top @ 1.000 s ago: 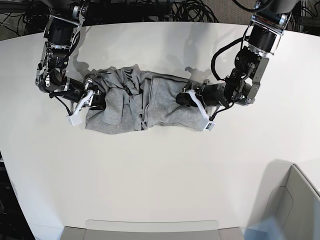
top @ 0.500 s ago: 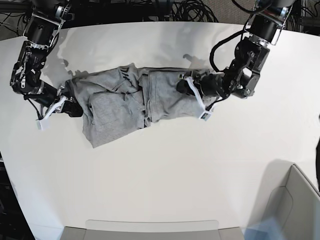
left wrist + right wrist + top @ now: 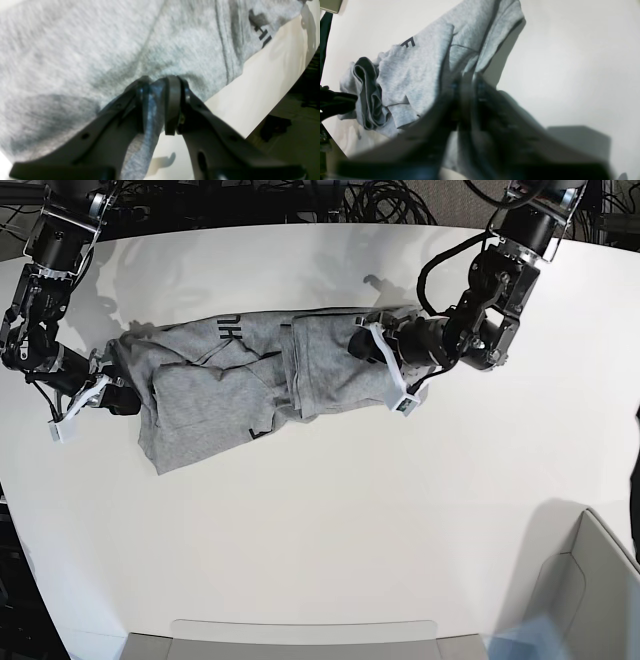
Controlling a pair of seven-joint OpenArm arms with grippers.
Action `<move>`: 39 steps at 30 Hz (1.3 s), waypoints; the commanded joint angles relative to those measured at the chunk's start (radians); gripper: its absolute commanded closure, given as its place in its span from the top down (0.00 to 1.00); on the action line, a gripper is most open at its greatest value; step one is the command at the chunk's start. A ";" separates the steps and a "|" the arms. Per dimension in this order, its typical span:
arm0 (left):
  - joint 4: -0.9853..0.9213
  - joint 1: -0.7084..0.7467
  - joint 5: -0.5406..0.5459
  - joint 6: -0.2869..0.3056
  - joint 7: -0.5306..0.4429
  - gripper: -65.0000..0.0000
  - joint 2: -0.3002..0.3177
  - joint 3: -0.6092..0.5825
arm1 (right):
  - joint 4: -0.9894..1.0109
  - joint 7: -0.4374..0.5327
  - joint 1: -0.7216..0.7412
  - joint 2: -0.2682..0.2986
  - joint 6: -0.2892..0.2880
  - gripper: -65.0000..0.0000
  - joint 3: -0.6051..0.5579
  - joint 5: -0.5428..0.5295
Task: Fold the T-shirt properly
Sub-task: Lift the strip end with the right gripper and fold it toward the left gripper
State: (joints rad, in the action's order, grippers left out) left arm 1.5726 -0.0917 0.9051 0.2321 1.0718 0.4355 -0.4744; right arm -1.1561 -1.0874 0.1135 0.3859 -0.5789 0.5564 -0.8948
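The T-shirt (image 3: 215, 395) lies in a rumpled, partly folded strip across the far part of the white table (image 3: 300, 540), running from the left side to right of the middle, with its right part bunched under the left gripper (image 3: 385, 360). In the left wrist view that gripper's fingers (image 3: 172, 105) press into the grey cloth with a ridge of it between them; they stand a little apart, though blur and fabric hide the tips, so how firmly the ridge is gripped is hard to make out. The right gripper (image 3: 115, 392) is at the shirt's left end. Its fingers are badly blurred in the right wrist view, merging with the dark folds, and I cannot tell whether they stand open or hold cloth. Only scraps of black lettering (image 3: 231, 327) show: some near the shirt's far edge, a bit more at the near edge, the rest turned under or covered, so no word can be read. The left wrist view cuts off much of the shirt. In the base view both arms run out of frame at the far side, and a grey box (image 3: 590, 580) is cropped at the near right corner.
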 commanded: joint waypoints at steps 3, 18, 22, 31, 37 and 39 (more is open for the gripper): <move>0.018 -0.018 0.013 0.005 -0.015 0.20 0.007 0.006 | -0.068 0.019 0.002 0.035 -0.011 0.37 0.009 -0.036; 0.016 -0.018 0.013 0.006 -0.015 0.20 0.007 -0.001 | -0.049 0.023 0.018 0.035 -0.013 0.45 0.003 -0.031; 0.016 -0.018 0.013 0.006 -0.015 0.20 0.009 -0.002 | 0.051 0.025 0.039 0.041 -0.020 0.45 0.003 -0.027; 0.016 -0.016 0.012 0.006 -0.015 0.20 0.007 -0.002 | 0.268 0.082 0.133 0.035 -0.119 0.45 -0.071 0.095; 0.015 -0.016 0.010 0.006 -0.015 0.20 0.007 -0.004 | 0.350 0.019 0.159 0.018 -0.119 0.45 -0.075 0.058; 0.015 -0.016 0.010 0.006 -0.015 0.20 0.007 -0.004 | 0.348 0.010 0.159 0.011 -0.119 0.45 -0.077 0.059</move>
State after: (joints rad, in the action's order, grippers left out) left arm 1.5726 -0.0917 0.9043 0.2321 1.0698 0.4351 -0.4801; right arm -0.8013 -1.0508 0.2615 0.3885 -0.6823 0.4820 -0.8604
